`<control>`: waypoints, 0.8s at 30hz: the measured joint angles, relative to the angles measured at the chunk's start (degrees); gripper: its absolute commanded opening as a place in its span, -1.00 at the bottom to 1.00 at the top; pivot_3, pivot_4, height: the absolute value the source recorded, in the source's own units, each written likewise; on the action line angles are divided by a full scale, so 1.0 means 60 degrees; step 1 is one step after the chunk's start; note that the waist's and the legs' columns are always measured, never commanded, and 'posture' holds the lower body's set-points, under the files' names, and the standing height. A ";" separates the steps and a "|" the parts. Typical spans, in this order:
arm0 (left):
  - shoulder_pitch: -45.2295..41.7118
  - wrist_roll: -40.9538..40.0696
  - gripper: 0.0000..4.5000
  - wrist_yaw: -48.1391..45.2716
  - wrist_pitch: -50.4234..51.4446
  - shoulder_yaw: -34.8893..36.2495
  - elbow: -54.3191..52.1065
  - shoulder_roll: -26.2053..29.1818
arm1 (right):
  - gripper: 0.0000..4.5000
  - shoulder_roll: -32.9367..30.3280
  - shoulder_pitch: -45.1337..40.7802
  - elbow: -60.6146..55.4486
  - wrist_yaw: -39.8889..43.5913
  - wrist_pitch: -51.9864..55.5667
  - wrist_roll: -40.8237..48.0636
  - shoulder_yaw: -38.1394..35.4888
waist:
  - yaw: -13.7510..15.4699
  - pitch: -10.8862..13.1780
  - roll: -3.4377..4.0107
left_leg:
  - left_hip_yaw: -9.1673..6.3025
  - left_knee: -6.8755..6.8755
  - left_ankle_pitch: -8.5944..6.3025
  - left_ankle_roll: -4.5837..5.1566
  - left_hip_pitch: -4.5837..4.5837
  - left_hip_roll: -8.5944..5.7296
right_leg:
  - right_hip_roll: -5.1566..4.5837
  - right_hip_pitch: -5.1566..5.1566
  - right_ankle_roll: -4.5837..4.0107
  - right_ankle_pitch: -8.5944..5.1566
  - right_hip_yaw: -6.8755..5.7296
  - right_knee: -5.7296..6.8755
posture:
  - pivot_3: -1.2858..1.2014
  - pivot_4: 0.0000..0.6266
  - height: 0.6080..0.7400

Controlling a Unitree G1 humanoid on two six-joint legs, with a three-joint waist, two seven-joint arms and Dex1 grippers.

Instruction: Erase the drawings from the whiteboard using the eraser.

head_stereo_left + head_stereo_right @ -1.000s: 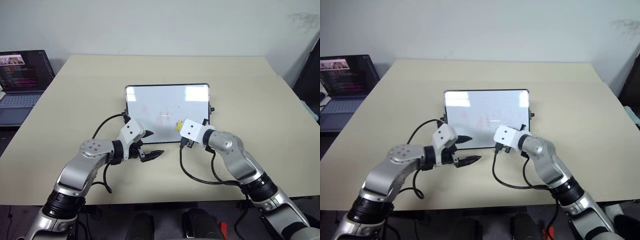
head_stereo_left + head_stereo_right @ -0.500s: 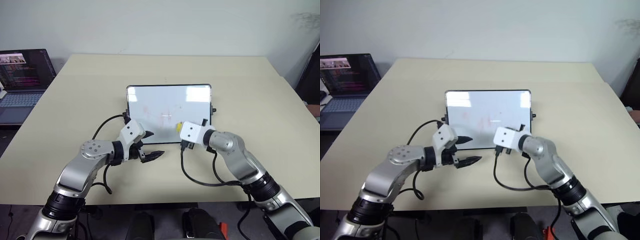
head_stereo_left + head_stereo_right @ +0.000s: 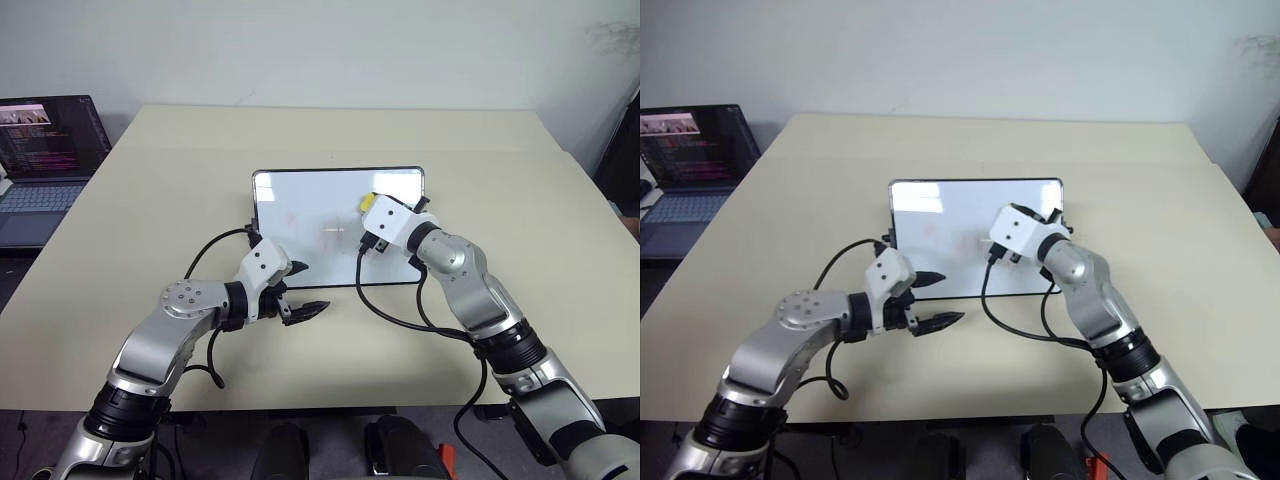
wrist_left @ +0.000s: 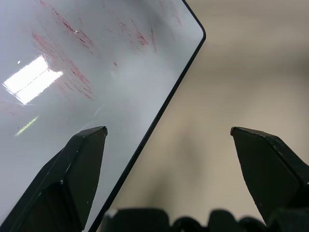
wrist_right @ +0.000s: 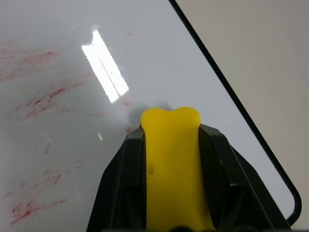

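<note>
Rising up the whiteboard (image 3: 310, 215), the right gripper (image 5: 170, 126) is pinching the eraser (image 5: 172, 164); left jaws spread, idling; sweeping flat over the red drawings (image 5: 41, 94) is advisable.

Whiteboard (image 3: 318, 215): I read no words or numbers on it; the drawings (image 5: 36, 99) are smeared red streaks without legible letters.
Laptop (image 3: 45, 150): I see lines of coloured text on its lit screen, too small to read.
Eraser (image 5: 172, 159): I find no label or brand on its visible yellow face.
</note>
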 measured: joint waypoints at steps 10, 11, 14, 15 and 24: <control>0.0024 -0.0003 1.00 0.0030 0.0001 0.0002 -0.0011 0.0005 | -0.49 -0.0074 0.0628 -0.0216 0.1536 -0.0196 -0.0061 0.1408 | -0.0008 0.0000 0.0000 | -0.0004 0.0014 0.0005 0.0006 0.0030 0.0000 | 0.0001 0.0021 0.0011 0.0004 -0.0004 0.0010 | 0.03 -0.52 1.00; 0.0026 -0.0004 1.00 0.0029 0.0001 0.0003 -0.0011 0.0006 | -0.49 0.0091 0.0455 -0.0013 0.1140 -0.0259 -0.0135 0.1292 | -0.0009 0.0003 0.0002 | -0.0002 0.0015 0.0011 0.0013 0.0033 0.0000 | 0.0001 0.0020 0.0007 0.0014 -0.0002 0.0013 | 0.03 -0.52 1.00; 0.0027 -0.0008 1.00 0.0024 0.0000 0.0002 -0.0020 0.0006 | -0.49 0.0261 -0.0085 0.0409 0.0195 -0.0343 -0.0314 0.0694 | 0.0005 0.0004 0.0003 | -0.0006 0.0011 0.0022 0.0022 0.0029 0.0000 | 0.0003 0.0017 0.0005 0.0018 -0.0006 0.0014 | 0.03 -0.52 1.00; 0.0029 -0.0008 1.00 0.0024 0.0000 0.0003 -0.0020 0.0007 | -0.49 0.0257 -0.0217 0.0506 0.0003 -0.0392 -0.0377 0.0507 | 0.0015 0.0004 0.0003 | -0.0005 0.0008 0.0022 0.0021 0.0025 0.0000 | 0.0003 0.0016 0.0002 0.0016 -0.0007 0.0011 | 0.03 -0.52 1.00; 0.0028 -0.0007 1.00 0.0027 0.0000 0.0003 -0.0019 0.0009 | -0.49 0.0036 0.0078 0.0119 0.1206 -0.0658 -0.0362 0.0965 | 0.0003 0.0003 0.0002 | -0.0006 0.0002 0.0004 0.0013 -0.0002 -0.0004 | -0.0001 0.0004 -0.0027 0.0022 -0.0009 -0.0006 | 0.03 -0.52 1.00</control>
